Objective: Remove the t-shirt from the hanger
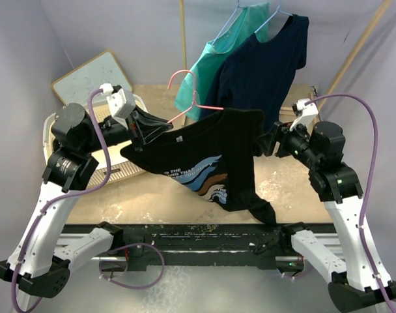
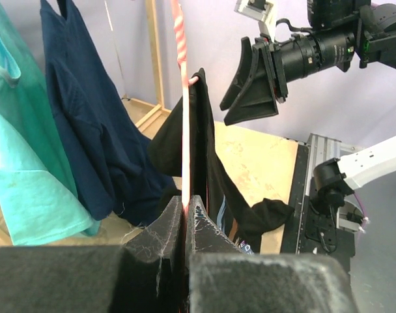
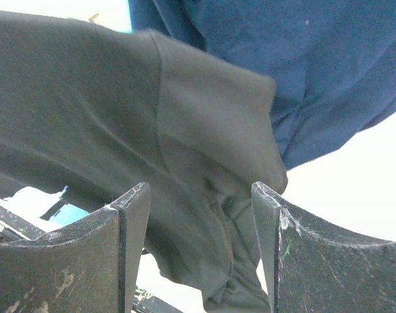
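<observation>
Above the tan surface (image 1: pixel 296 189), the left pincer (image 1: pixel 157 127) is clamped shut on a pink hanger (image 2: pixel 185 143). A black t-shirt (image 1: pixel 198 153) with a wave print hangs from that hanger, its lower end trailing to the surface's near edge. The right pincer (image 1: pixel 264 143) is open at the shirt's sleeve. Behind them hang a navy shirt (image 1: pixel 266 65) and a teal shirt (image 1: pixel 214 62).

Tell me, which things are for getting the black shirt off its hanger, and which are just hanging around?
For the job: black shirt, pink hanger, left gripper, right gripper.
Just there: navy shirt, teal shirt, white board.
</observation>
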You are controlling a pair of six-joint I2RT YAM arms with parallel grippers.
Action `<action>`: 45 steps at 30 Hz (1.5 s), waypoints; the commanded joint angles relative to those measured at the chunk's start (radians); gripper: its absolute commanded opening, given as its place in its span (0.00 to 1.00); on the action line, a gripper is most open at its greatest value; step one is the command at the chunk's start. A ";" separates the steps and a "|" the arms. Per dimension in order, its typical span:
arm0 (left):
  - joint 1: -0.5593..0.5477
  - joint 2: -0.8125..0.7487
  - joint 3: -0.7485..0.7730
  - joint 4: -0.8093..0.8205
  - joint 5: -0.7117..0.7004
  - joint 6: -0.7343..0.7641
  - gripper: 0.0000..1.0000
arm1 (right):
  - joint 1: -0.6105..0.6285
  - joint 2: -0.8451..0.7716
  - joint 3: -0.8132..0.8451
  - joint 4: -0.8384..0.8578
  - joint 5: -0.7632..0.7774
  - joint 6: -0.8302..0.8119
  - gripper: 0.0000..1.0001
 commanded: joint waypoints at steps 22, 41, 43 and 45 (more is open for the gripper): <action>0.005 -0.108 0.065 -0.098 -0.186 -0.002 0.00 | 0.003 0.012 0.050 0.020 0.099 0.007 0.00; 0.004 -0.303 0.078 -0.218 -0.327 0.007 0.00 | -0.246 0.178 0.029 -0.041 0.507 0.153 0.00; 0.004 -0.307 0.084 -0.217 -0.335 0.006 0.00 | -0.249 0.175 0.010 -0.030 0.499 0.150 0.00; 0.005 -0.298 0.084 -0.203 -0.321 0.000 0.00 | -0.249 0.151 -0.013 -0.004 0.442 0.143 0.00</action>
